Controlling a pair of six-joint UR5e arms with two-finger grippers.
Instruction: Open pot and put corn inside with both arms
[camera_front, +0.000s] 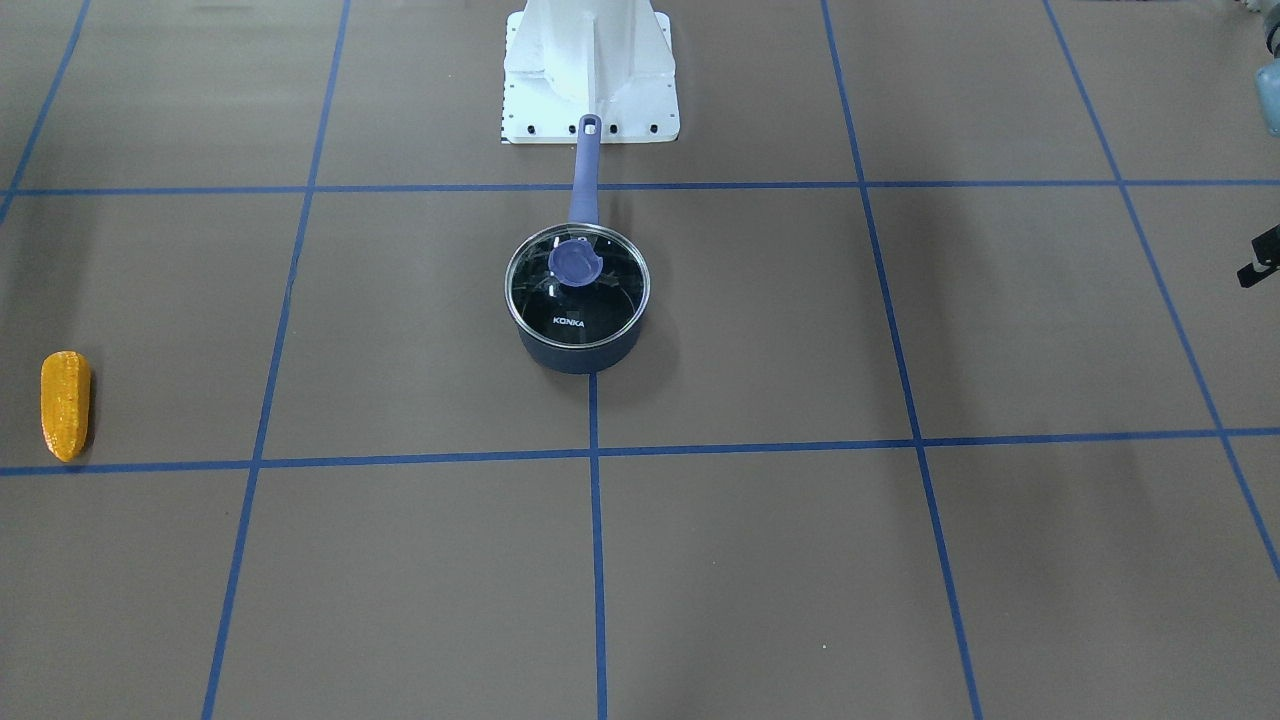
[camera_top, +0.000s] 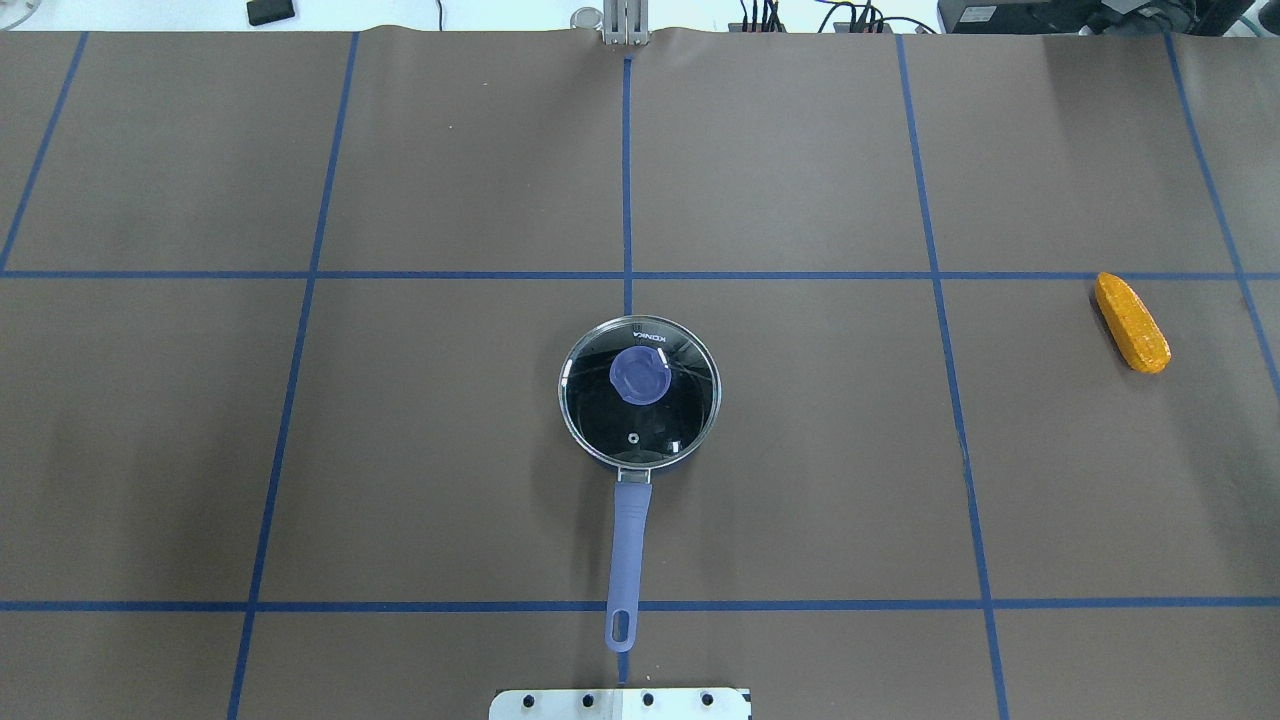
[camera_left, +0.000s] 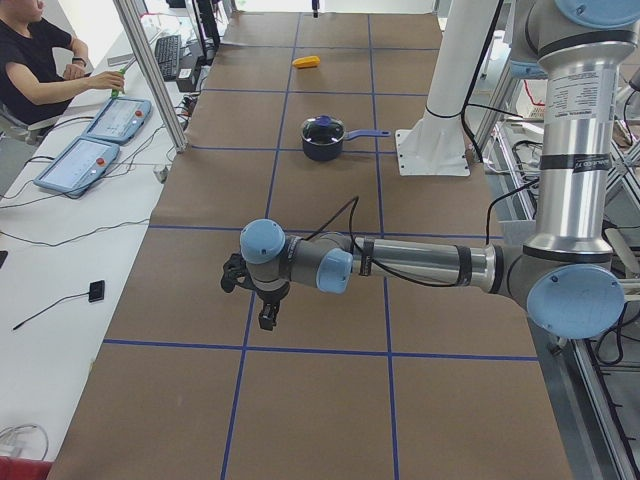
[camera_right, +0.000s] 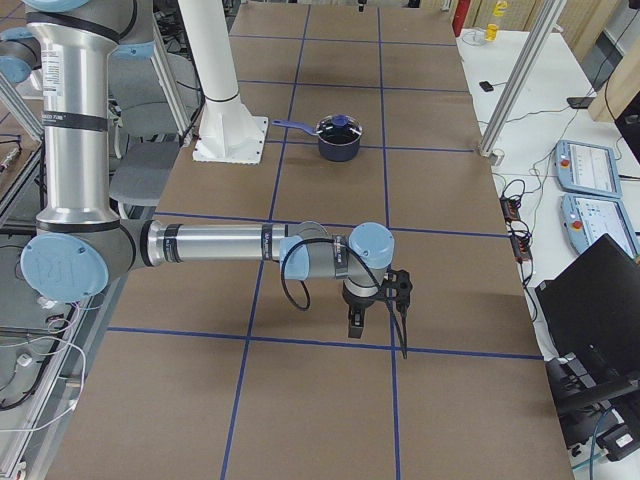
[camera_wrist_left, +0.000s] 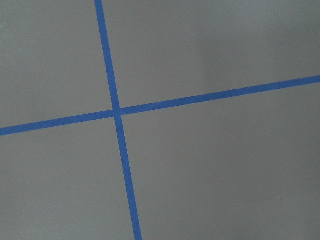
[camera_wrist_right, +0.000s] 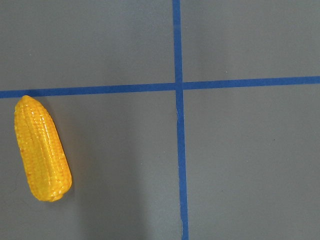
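Observation:
The pot (camera_top: 640, 392) stands at the table's middle with its glass lid (camera_front: 577, 285) on and its purple knob (camera_top: 639, 376) on top. Its long handle (camera_top: 626, 555) points toward the robot base. The corn (camera_top: 1131, 322) lies far to the right in the overhead view, and it also shows in the right wrist view (camera_wrist_right: 41, 149). My left gripper (camera_left: 266, 320) shows in the exterior left view and at the front view's right edge, high over bare table, far from the pot. My right gripper (camera_right: 355, 325) shows in the exterior right view, and its tip at the left view's top edge. Both are open.
The white robot base plate (camera_top: 620, 703) sits just behind the pot handle's end. Blue tape lines (camera_wrist_left: 116, 111) grid the brown table cover. An operator (camera_left: 40, 70) sits at a side bench with teach pendants (camera_left: 80, 165).

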